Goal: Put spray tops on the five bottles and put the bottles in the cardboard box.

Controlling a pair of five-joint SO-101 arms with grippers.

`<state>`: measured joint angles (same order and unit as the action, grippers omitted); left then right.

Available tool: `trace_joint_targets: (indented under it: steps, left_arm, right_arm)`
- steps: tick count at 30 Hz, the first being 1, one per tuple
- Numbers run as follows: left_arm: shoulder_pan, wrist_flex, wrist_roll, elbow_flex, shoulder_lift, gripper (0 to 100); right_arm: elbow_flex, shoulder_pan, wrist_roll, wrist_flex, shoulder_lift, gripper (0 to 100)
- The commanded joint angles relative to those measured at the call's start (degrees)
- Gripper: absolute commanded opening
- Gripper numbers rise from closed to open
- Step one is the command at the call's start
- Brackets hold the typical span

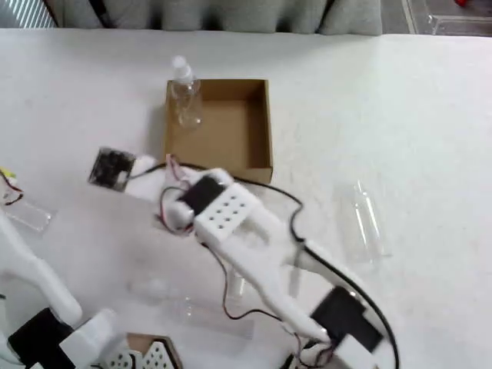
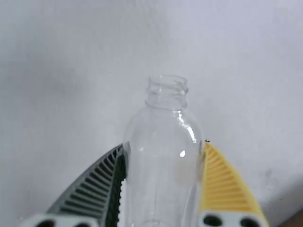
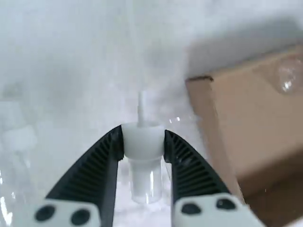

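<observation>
Jaws both clamped: left gripper (image 2: 163, 147) on an open bottle (image 2: 163, 125), right gripper (image 3: 143, 133) on a spray top (image 3: 142, 146). If it's tilted, its tube (image 3: 140, 108) could miss the neck (image 2: 166, 90).

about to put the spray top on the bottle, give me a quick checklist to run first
1. Hold on the open bottle: ok, the left gripper is shut on it.
2. Its neck: ok, bare and open.
3. Hold on the spray top: ok, the right gripper is shut on it.
4. Top lined up with the neck: not ok, nothing sits at the neck.
5. Room in the cardboard box: ok, one capped bottle stands in it.
</observation>
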<state>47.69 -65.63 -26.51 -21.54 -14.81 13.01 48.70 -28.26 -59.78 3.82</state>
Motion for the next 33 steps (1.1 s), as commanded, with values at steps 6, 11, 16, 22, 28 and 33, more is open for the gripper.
trace_joint_targets:
  steps: [6, 11, 16, 22, 28, 33]
  left_arm:
    - [-12.0, -2.37, 5.63, 1.58, -3.12, 6]
    - [-18.42, -5.8, 10.9, 1.49, -3.12, 6]
    - [-21.41, -3.25, 14.51, -2.81, -3.12, 6]
    - [-22.73, 2.29, 15.3, -7.47, -3.12, 6]
    - [-23.16, 2.29, 15.3, -8.0, -3.12, 6]
    - [-23.78, 2.29, 15.38, -8.09, -3.21, 6]
  right_arm:
    - [0.53, -20.53, 3.96, -26.68, 19.91, 1.5]
    - [7.47, -41.36, -0.09, -35.65, 27.12, 1.5]
    - [18.9, -67.82, -18.29, -32.48, 31.52, 1.5]
    - [26.11, -93.58, -35.43, -18.07, 29.23, 1.5]
    - [20.57, -102.99, -43.69, -14.55, 17.01, 1.5]
    - [10.46, -102.99, -43.96, -14.73, 3.91, 1.5]
